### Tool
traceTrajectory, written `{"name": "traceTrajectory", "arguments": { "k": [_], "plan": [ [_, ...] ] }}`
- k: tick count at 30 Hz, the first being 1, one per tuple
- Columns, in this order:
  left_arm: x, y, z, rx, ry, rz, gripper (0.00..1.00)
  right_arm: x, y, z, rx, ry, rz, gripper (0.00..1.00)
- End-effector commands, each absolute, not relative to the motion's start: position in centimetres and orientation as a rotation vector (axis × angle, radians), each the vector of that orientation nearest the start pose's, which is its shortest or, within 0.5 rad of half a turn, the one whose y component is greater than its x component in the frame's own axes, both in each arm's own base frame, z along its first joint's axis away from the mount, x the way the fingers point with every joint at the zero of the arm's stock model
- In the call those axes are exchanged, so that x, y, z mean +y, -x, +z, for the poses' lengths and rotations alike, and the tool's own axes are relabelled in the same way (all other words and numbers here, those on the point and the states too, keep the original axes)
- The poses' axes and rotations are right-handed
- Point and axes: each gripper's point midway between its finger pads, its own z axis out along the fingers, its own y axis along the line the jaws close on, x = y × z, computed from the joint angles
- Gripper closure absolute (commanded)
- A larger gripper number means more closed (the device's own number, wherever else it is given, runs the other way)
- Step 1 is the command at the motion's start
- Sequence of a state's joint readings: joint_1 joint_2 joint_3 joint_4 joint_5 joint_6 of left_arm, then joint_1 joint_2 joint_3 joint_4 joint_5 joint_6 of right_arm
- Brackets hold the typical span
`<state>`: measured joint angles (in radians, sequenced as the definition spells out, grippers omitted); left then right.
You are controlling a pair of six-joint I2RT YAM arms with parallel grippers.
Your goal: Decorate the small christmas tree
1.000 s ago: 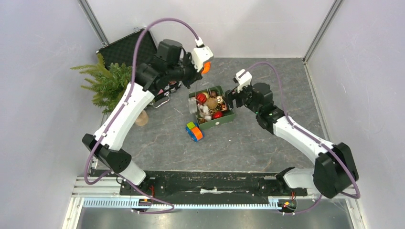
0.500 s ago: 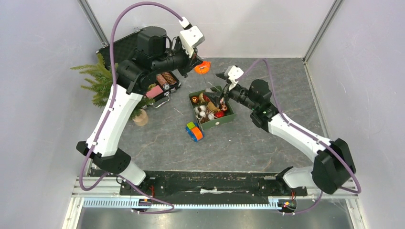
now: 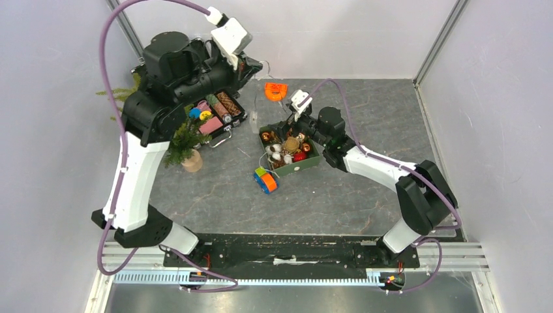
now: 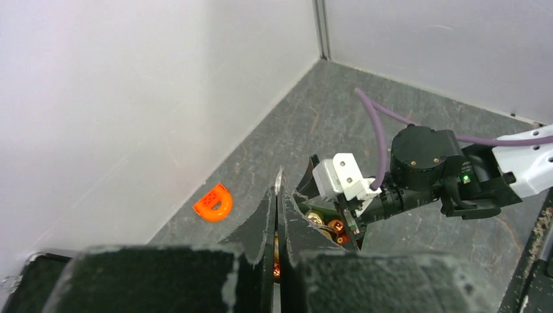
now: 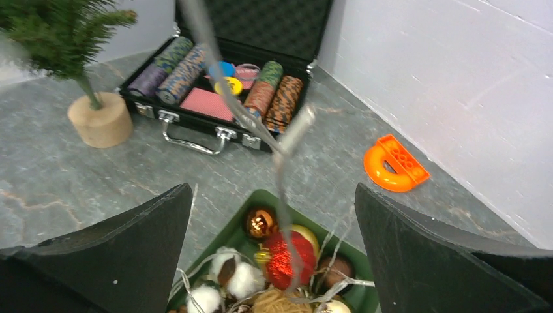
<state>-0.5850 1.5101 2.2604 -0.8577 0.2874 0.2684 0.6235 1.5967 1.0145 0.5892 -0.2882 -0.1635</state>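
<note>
Near the left edge of the bench, toward the far left corner, the small christmas tree (image 3: pixel 183 139), upright on its round wooden stump, just in front of the open briefcase (image 3: pixel 216 109) and partly hidden behind the left arm in the overhead view. High above the briefcase, the left gripper (image 4: pixel 278 195), jaws pressed tight together on a thin wire strand (image 5: pixel 295 129) hanging down into the green box (image 3: pixel 302 167) of baubles near the middle of the bench. Low over that box, the right gripper (image 5: pixel 274 195), jaws spread wide, gripping nothing, the strand passing through the gap clear of both fingers. By the far edge, an orange curved piece (image 3: pixel 276 90), flat on the bench and apart from the box. Just beside the box's near corner, a green-and-orange toy block (image 3: pixel 265 180).
</note>
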Motion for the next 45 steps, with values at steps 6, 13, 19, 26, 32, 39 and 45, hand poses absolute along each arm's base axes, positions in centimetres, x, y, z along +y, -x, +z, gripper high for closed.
{"name": "traceTrajectory", "arguments": {
  "k": [6, 13, 19, 26, 32, 39, 45],
  "plan": [
    [-21.6, -24.4, 59.0, 1.255, -0.82, -0.516, 0.98, 33.3, -41.6, 24.9, 1.337, 0.799, 0.512, 0.28],
    [-19.2, -24.7, 59.0, 1.269, -0.768, -0.391, 0.98, 29.1, -43.3, 28.8, 1.335, 0.626, 0.445, 1.0],
    [-17.8, -26.5, 56.8, 1.348, -0.724, -0.285, 0.98, 26.2, -43.7, 40.2, 1.205, 0.555, 0.398, 1.0],
    [-16.4, -27.0, 55.6, 1.378, -0.699, -0.197, 0.98, 25.5, -38.8, 55.9, 0.902, 0.528, 0.491, 1.0],
    [-16.3, -27.1, 53.7, 1.405, -0.723, -0.18, 0.98, 24.9, -35.5, 62.2, 0.75, 0.503, 0.558, 1.0],
    [-16.9, -26.8, 52.2, 1.421, -0.767, -0.205, 0.98, 20.2, -30.2, 71.4, 0.558, 0.381, 0.483, 1.0],
    [-20.8, -24.7, 42.3, 1.534, -1.048, -0.412, 0.98, 21.2, -27.0, 68.2, 0.536, 0.541, 0.493, 1.0]
  ]
}}
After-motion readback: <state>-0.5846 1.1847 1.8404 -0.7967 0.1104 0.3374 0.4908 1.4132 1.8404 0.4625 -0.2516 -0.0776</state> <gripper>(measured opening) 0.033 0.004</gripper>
